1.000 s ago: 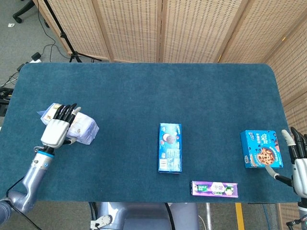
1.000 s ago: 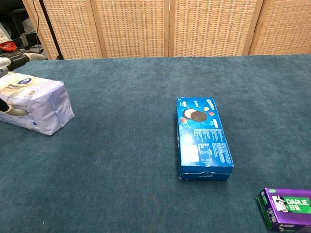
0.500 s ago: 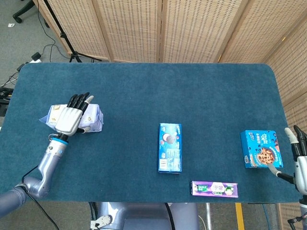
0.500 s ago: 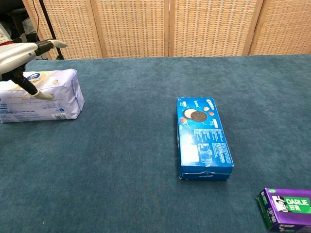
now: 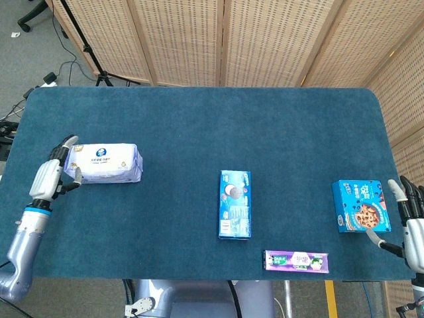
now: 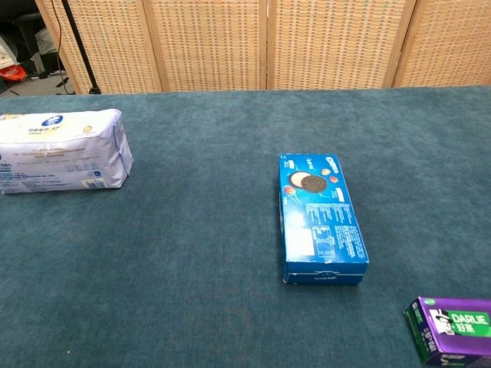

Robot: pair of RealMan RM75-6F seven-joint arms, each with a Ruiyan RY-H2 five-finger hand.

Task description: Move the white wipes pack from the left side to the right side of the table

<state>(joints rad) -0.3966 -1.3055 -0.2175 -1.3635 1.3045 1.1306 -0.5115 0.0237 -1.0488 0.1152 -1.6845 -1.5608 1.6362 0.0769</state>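
since the earlier frames the left hand (image 5: pixel 52 179) has come off the top of the white wipes pack (image 5: pixel 104 163) and pulled back toward the table's left edge; the pack itself, tilted and bunched under the fingers a second ago, now lies flat on its long side with the printed face up. left fingers (image 5: pixel 65 143) are loosely apart and slightly curled, holding nothing; the tips sit just beside the pack's left end, and whether they touch it cannot be told from the head view. left forearm runs down and off the near-left corner. chest view shows the pack (image 6: pixel 61 151) alone at far left, no hand in frame. right hand (image 5: pixel 412 218) stands at the table's right edge, fingers pointing up and a little apart, empty, much as before. just beside it lies a blue cookie box (image 5: pixel 360 205). mid-table, a long blue sandwich-cookie box (image 5: pixel 234 203) lies lengthwise toward the camera, also clear in the chest view (image 6: pixel 321 218). near the front edge, to its right, a purple toothpaste box (image 5: pixel 297 260) lies crosswise. all sit on the dark teal table (image 5: pixel 199 126). pack is on the left side, well apart from the other three boxes.
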